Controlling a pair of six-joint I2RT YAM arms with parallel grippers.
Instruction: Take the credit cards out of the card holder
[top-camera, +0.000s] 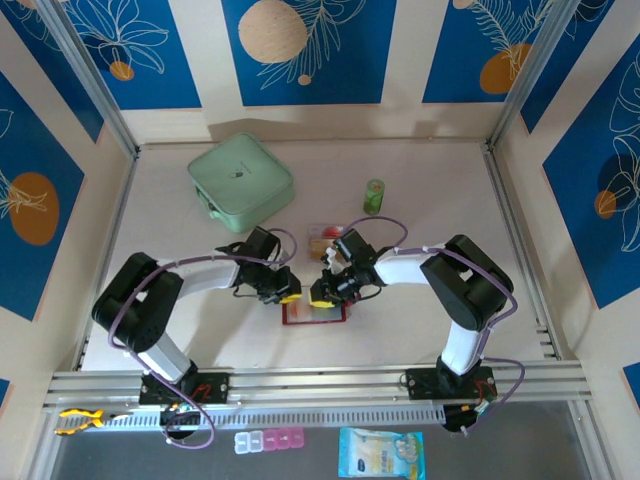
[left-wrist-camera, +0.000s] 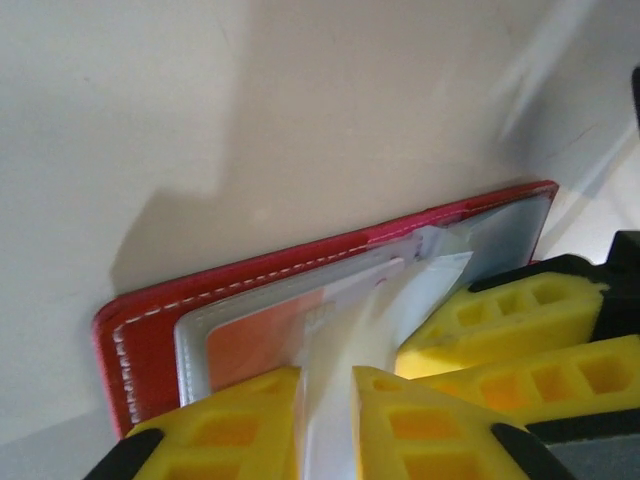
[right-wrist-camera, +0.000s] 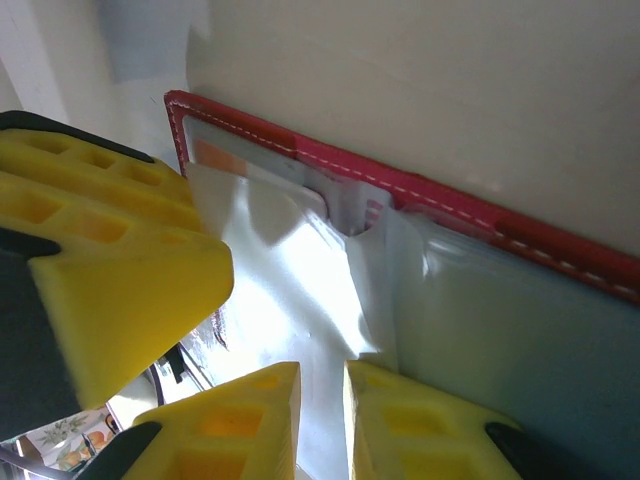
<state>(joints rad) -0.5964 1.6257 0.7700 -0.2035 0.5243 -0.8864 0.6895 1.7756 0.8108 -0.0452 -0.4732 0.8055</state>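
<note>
At the card holder (top-camera: 315, 312) we see left gripper (left-wrist-camera: 325, 388) and right gripper (right-wrist-camera: 320, 382) both at the clear sleeves (right-wrist-camera: 290, 270), likely to bare the credit cards (left-wrist-camera: 255, 338).

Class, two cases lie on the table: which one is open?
The small red card holder, spread flat so that its clear sleeves show. The larger mint-green case, farther back on the table, is closed.

Red card holder (left-wrist-camera: 150, 325), yellow fingers (left-wrist-camera: 225, 425)
</note>
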